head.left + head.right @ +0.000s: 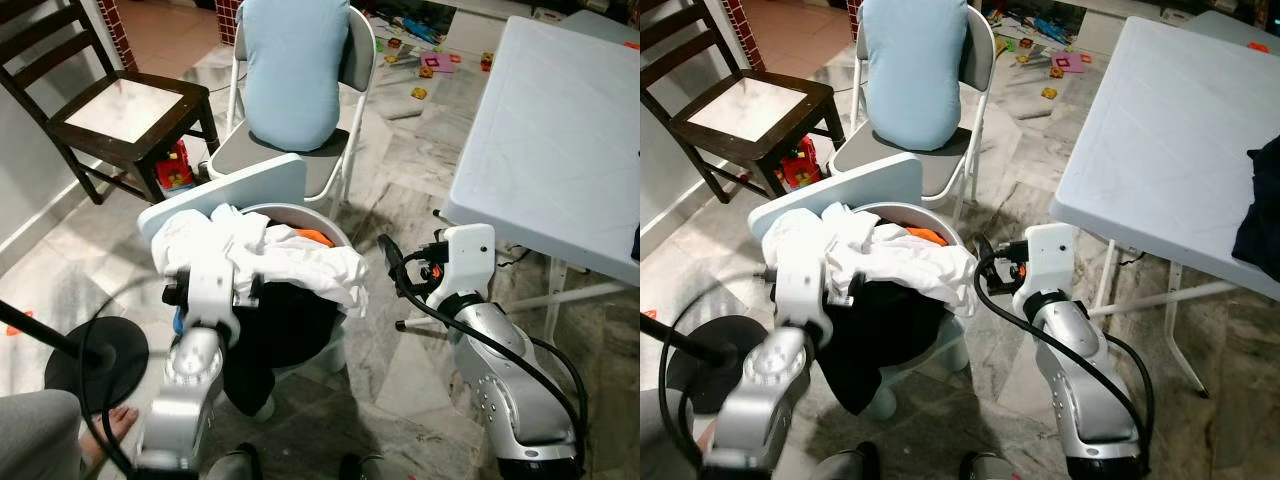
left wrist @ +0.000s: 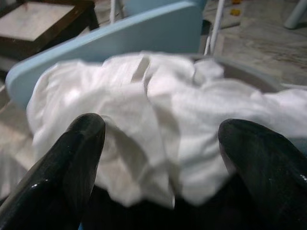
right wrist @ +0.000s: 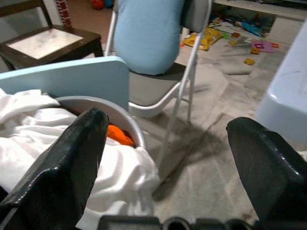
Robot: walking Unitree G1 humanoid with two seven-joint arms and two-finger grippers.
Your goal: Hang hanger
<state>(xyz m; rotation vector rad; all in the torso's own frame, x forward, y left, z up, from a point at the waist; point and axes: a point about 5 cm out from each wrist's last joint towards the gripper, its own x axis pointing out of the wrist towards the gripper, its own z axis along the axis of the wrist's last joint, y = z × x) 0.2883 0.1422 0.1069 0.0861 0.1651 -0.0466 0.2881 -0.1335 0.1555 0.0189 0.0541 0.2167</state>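
A grey laundry basket [image 1: 322,216] stands in front of me, heaped with white cloth [image 1: 290,255]. A black garment [image 1: 268,345] hangs over its front and something orange [image 1: 315,237] lies at the back. My left gripper [image 2: 160,129] is open, its fingers [image 2: 72,158] spread just short of the white cloth, on the basket's left side. My right gripper [image 3: 168,127] is open too, held to the right of the basket and pointing past its rim [image 3: 120,120] toward the folding chair [image 3: 184,81].
A light blue lid [image 1: 240,190] leans behind the basket. A folding chair with a light blue cushion [image 1: 295,70] stands beyond it, and a dark wooden chair [image 1: 120,110] at the left. A white table [image 1: 560,130] is on the right. At lower left are a black stand base [image 1: 95,360] and a person's foot [image 1: 105,430].
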